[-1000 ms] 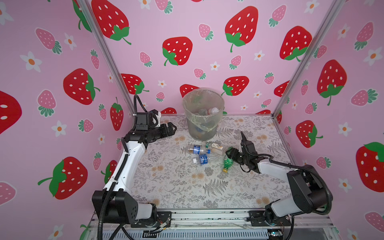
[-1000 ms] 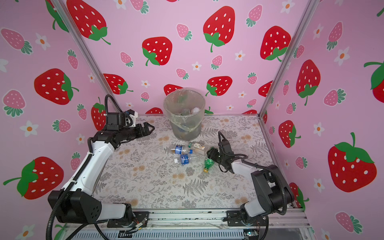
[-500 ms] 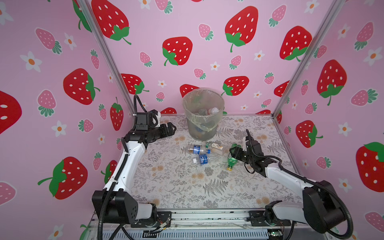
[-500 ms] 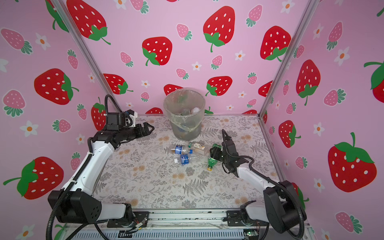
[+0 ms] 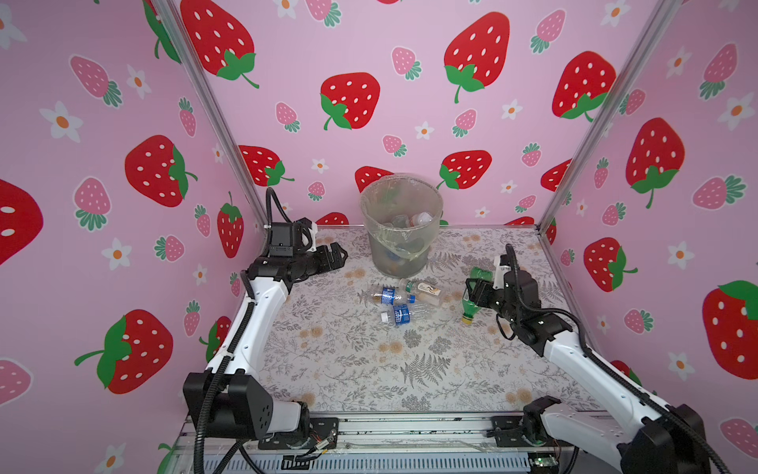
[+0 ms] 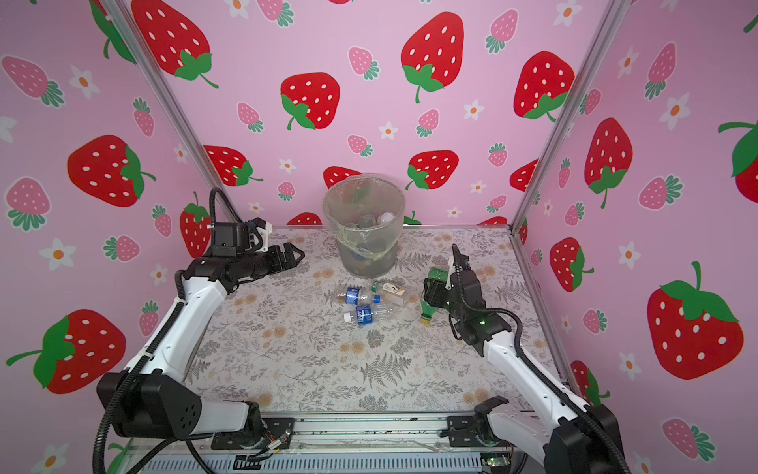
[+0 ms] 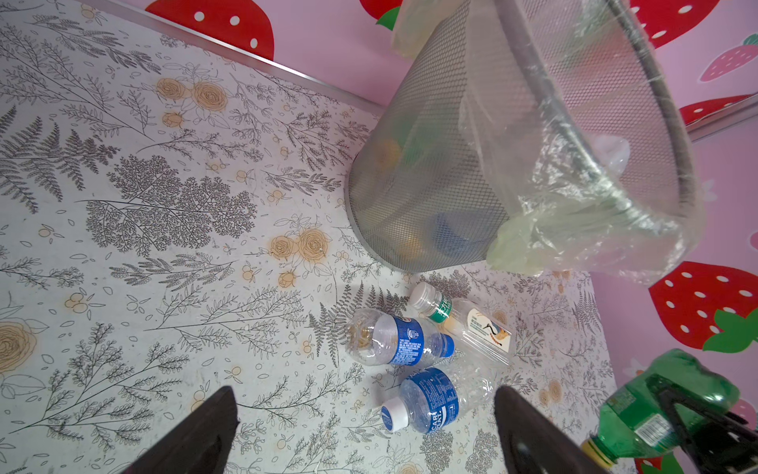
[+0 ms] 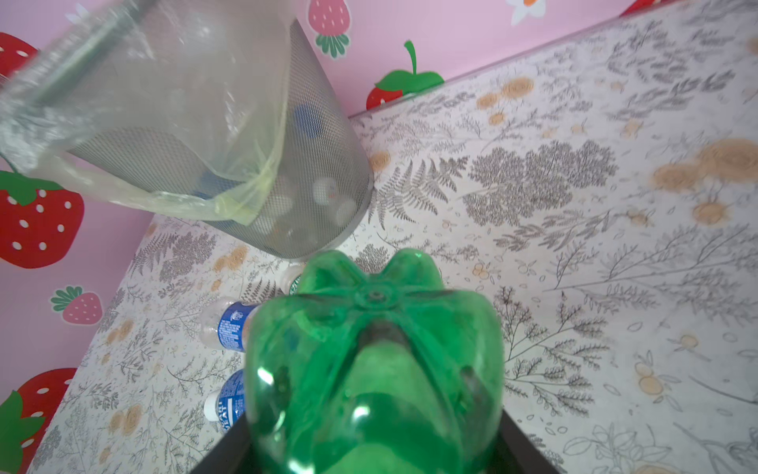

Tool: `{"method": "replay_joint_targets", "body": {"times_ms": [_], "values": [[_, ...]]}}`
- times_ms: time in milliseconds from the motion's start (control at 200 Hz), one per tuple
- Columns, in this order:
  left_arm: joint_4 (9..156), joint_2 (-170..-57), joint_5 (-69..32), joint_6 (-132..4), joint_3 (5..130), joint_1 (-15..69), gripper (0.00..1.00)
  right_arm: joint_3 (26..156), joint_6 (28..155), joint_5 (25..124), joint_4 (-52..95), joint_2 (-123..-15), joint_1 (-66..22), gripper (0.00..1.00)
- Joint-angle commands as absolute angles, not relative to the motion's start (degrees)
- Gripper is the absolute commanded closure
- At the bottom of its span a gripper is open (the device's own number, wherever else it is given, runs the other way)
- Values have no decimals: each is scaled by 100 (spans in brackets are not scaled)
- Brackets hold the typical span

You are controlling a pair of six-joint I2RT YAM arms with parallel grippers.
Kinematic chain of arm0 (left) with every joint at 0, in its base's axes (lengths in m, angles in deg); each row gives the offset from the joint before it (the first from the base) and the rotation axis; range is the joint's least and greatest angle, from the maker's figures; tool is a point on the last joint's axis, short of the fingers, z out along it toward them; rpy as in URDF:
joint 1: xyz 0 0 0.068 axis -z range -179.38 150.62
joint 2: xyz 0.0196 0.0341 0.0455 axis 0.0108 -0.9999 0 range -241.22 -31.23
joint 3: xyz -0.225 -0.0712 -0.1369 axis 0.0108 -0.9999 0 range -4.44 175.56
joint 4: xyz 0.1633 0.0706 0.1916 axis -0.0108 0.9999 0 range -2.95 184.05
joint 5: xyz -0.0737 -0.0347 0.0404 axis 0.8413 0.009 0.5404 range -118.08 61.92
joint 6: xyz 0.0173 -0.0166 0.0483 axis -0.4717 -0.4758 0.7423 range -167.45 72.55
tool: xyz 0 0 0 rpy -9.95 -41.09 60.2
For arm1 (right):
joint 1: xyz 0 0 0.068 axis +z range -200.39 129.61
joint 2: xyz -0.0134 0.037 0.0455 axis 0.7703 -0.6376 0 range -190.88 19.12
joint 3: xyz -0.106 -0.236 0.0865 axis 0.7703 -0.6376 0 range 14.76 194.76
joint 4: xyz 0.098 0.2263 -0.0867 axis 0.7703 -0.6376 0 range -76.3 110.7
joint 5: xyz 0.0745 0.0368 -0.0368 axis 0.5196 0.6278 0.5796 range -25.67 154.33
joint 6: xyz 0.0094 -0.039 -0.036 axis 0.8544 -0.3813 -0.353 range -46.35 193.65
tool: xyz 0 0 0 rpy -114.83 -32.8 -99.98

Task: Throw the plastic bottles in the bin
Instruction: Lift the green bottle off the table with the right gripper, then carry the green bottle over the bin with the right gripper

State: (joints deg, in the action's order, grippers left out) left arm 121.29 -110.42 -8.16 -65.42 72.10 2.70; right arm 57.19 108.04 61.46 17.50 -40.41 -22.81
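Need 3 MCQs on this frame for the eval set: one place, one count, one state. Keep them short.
1. Where does the bin stand?
A) back middle of the table
B) front left corner
C) beside the right arm's base

2. How many clear bottles lie loose on the table?
A) one
B) three
C) six

3. What state is the right claw in?
A) open and empty
B) shut on the green bottle
C) out of view

Key:
1 A: both top views show it centred at the table's far edge.
2 B: three lie clustered in front of the bin.
3 B: the right wrist view shows the bottle gripped in the claw.
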Motion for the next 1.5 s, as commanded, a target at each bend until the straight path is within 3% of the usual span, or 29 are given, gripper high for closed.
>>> {"method": "replay_joint_targets", "body": {"times_ms": [0,375,765,970,1145,1311,1361,1401,1496], "values": [[12194,-11068,-857,-6454,7356,254,1,5950,10400,5830,1585,-3837,-2314,37],[12208,-11140,-866,-6446,7361,247,1,6841,9858,5763,1567,-3981,-2314,37],[12228,-11235,-840,-6443,7392,248,1,6415,9483,6184,2508,-3583,-2314,36],[12233,-11209,-839,-6433,7405,245,1,7182,9334,6553,3220,-4356,-2299,35],[12282,-11189,-877,-6407,7431,213,1,8708,9356,6851,3824,-5906,-2240,36],[12250,-11147,-859,-6417,7423,197,1,11060,9597,7332,3818,-7882,-2051,35],[12249,-11143,-849,-6430,7421,179,1,11995,9585,7401,3544,-8575,-1955,24],[12256,-11142,-841,-6432,7422,170,1,12879,9562,7506,3186,-9145,-1897,1],[12252,-11140,-814,-6441,7426,163,1,15123,9527,7613,1767,-10434,-1780,1]]}}
